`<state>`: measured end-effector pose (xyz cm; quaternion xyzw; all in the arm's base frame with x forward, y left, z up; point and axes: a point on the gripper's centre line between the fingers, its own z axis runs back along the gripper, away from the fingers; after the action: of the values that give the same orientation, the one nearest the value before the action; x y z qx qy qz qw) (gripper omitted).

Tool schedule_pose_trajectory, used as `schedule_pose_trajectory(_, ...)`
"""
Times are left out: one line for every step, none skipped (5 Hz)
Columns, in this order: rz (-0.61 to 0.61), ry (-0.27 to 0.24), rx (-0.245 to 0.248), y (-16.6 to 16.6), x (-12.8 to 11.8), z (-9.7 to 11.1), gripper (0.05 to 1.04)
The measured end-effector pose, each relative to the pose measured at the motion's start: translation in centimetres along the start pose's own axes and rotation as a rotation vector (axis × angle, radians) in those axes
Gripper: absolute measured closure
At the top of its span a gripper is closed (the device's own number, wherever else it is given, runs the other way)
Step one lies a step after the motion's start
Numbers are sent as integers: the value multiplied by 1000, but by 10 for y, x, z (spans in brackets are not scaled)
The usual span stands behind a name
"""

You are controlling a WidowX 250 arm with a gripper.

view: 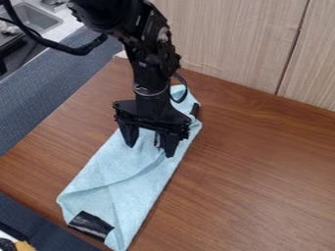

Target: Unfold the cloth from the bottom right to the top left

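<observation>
The blue cloth (111, 181) is laid out on the tabletop (249, 181) as a long, narrow strip, directly beneath the hand (150, 150). One end is set behind the hand, partly hidden by the arm (154, 61); the other is stretched away below it and to its left in the view, by the tabletop's near edge. The two fingers are held apart, pointed down over the cloth's middle; whether the fabric is touched by them cannot be told, and no hold on it can be made out.

As judged from this shape, little of the unfolding can be counted as done. A slanting crease (134, 175) is seen just below the hand, and layers seem to be overlapped there. A dark patch (90, 224) is shown at the end farthest below the hand, and a smaller black piece (195, 110) at the cloth's edge, just beside the hand on its upper right.

What is left, it seems, is for the upper layer to be gripped at the lower right, lifted and drawn over toward the upper left, so that a wider sheet is formed.
</observation>
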<state>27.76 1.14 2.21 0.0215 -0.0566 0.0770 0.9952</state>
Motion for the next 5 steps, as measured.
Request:
schedule_pose_trajectory(3,4,15,0,-1,-2,426)
schedule_pose_trajectory(5,9,30,0,-1,-5,730)
schedule_pose_trajectory(0,26,39,-1,-3,-12,940)
schedule_pose_trajectory(-3,30,36,-1,-4,-12,1024)
schedule_pose_trajectory(-6,-1,27,1,-1,5,1030)
